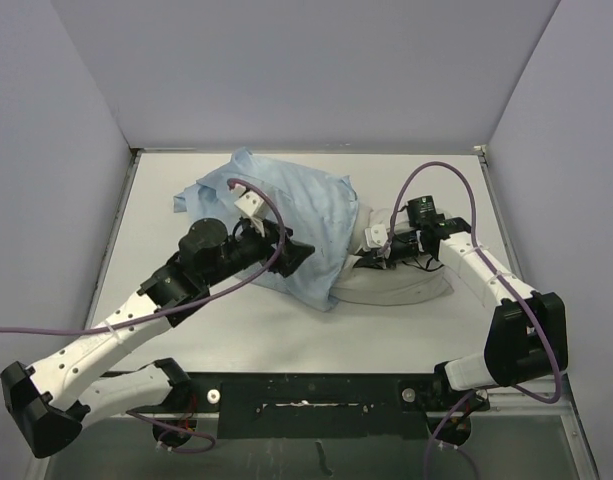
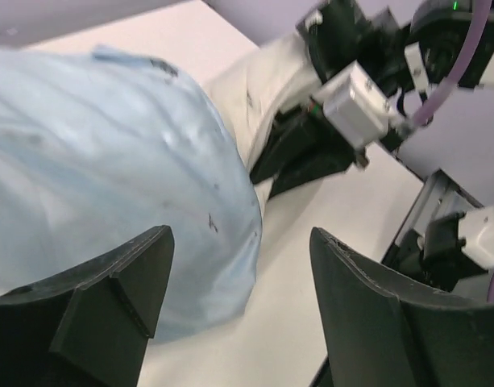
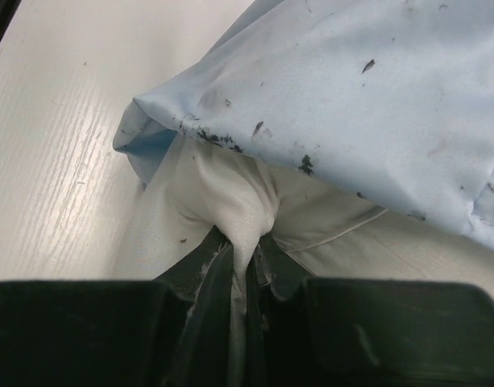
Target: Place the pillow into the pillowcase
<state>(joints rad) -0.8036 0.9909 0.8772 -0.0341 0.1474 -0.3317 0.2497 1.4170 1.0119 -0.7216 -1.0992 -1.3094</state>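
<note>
The light-blue pillowcase (image 1: 286,215) lies bulging at mid-table and covers most of the off-white pillow (image 1: 406,287), whose right end sticks out of the open edge. My right gripper (image 1: 374,252) is shut on a pinched fold of the pillow (image 3: 238,205) just outside the pillowcase mouth (image 3: 327,89). My left gripper (image 1: 291,252) is open and empty, its jaws wide apart above the near edge of the pillowcase (image 2: 110,161), touching nothing.
The white table (image 1: 306,340) is walled by grey panels at the back and both sides. A dark rail runs along the near edge by the arm bases. The right arm (image 2: 359,105) shows in the left wrist view, close beyond the pillowcase.
</note>
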